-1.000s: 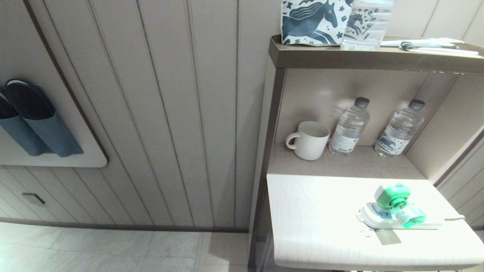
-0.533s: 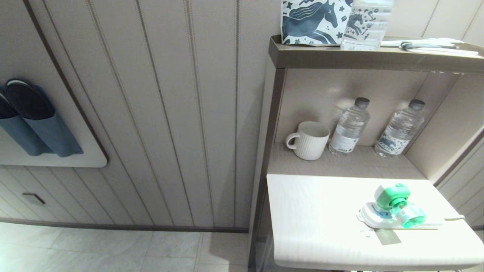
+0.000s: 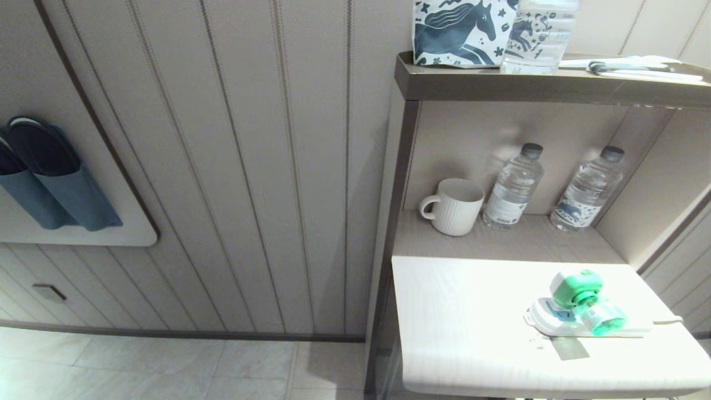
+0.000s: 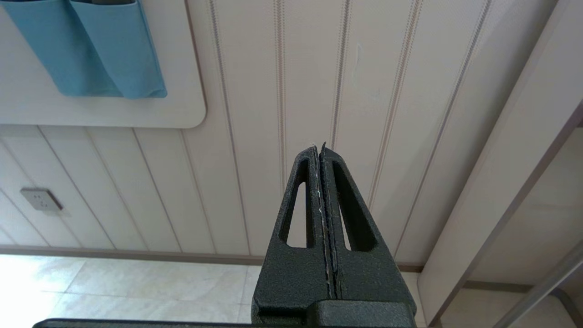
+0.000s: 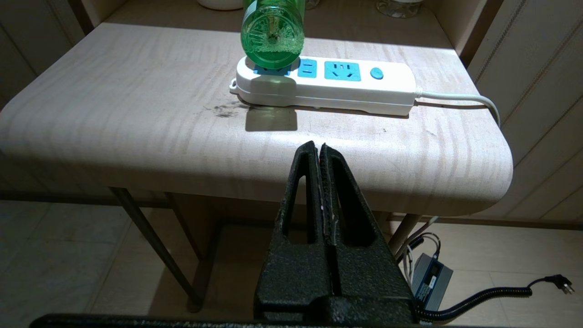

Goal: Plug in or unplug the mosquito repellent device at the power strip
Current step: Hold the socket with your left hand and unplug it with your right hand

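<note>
The mosquito repellent device (image 3: 586,301), white-and-green with a translucent green bottle (image 5: 272,30), sits in the end socket of the white power strip (image 3: 561,324) on the pale wooden table (image 3: 461,328). In the right wrist view the power strip (image 5: 346,89) shows blue socket faces and a blue button. My right gripper (image 5: 319,148) is shut and empty, hanging before the table's front edge, short of the strip. My left gripper (image 4: 319,148) is shut and empty, facing the panelled wall away from the table. Neither arm appears in the head view.
A white mug (image 3: 452,206) and two water bottles (image 3: 514,186) stand on the shelf behind the table. A horse-print bag (image 3: 461,30) sits on the top shelf. The strip's cord (image 5: 460,98) runs off the table's side. A grey adapter (image 5: 430,275) lies on the floor below.
</note>
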Controlling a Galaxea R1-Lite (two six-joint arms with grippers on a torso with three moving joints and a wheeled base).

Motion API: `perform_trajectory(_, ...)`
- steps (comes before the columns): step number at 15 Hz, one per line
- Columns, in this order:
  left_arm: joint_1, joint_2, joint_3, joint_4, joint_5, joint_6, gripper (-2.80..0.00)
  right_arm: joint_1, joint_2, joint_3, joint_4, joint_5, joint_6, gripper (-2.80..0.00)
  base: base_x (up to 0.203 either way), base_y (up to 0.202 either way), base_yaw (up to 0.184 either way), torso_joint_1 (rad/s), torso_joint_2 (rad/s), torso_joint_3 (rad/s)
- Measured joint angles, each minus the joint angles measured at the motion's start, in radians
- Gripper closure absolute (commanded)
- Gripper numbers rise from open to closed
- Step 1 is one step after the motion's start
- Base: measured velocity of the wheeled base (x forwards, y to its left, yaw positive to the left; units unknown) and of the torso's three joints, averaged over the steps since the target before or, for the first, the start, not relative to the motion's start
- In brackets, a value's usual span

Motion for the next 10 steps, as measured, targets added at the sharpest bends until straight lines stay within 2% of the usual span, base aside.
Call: perform_trajectory(10, 0.000, 0.000, 0.000, -0.001, -0.001, 0.000, 0.00, 0.000, 0.000, 0.000, 0.000, -0.002, 0.001, 0.00, 0.000, 0.000, 0.000, 0.000, 0.00, 0.000)
